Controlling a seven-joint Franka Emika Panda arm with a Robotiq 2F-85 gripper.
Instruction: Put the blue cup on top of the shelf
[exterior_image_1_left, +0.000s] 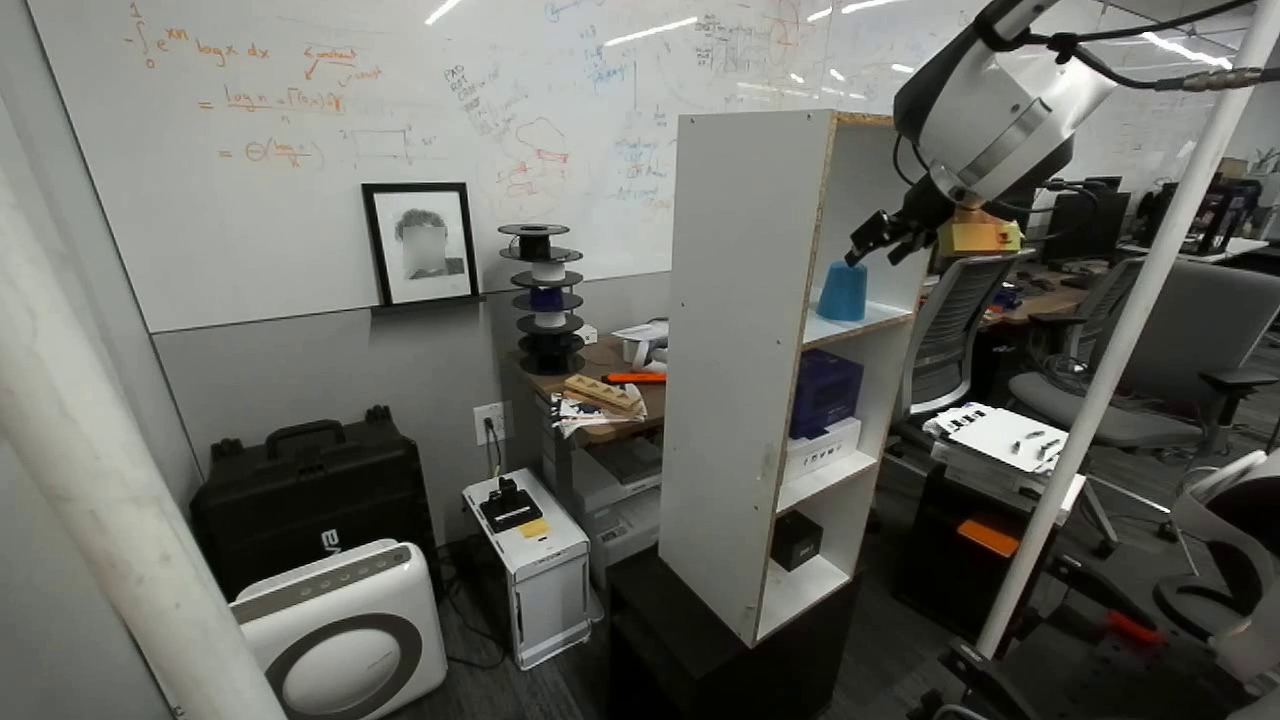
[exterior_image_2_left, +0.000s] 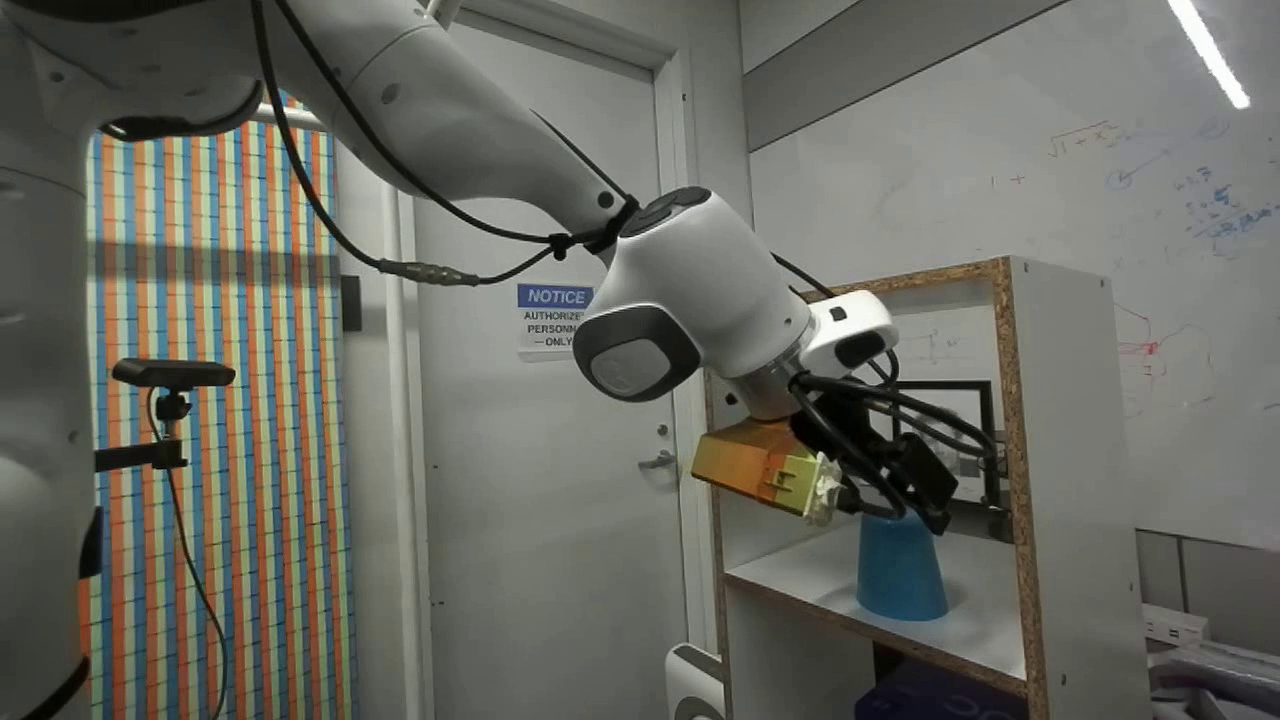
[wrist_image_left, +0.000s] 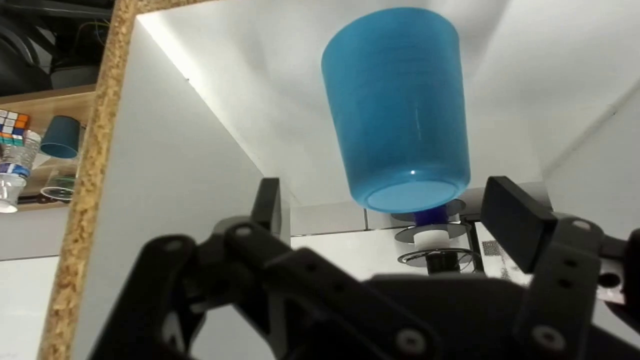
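The blue cup stood upside down in the top compartment of the shelf, resting on its wide rim, a stance that likely made it steady. In both exterior views it sat by the near edge, perhaps for easy reach. The fingers were apart, left and right of its closed end in the wrist view, so the shelf bore it.

The cup stands inside the top compartment of the shelf, with the hand near the cup's upper end. In the middle compartment, the upper box lies on the lower box. In an exterior view, the spools stand on the worktop, left of the shelf.
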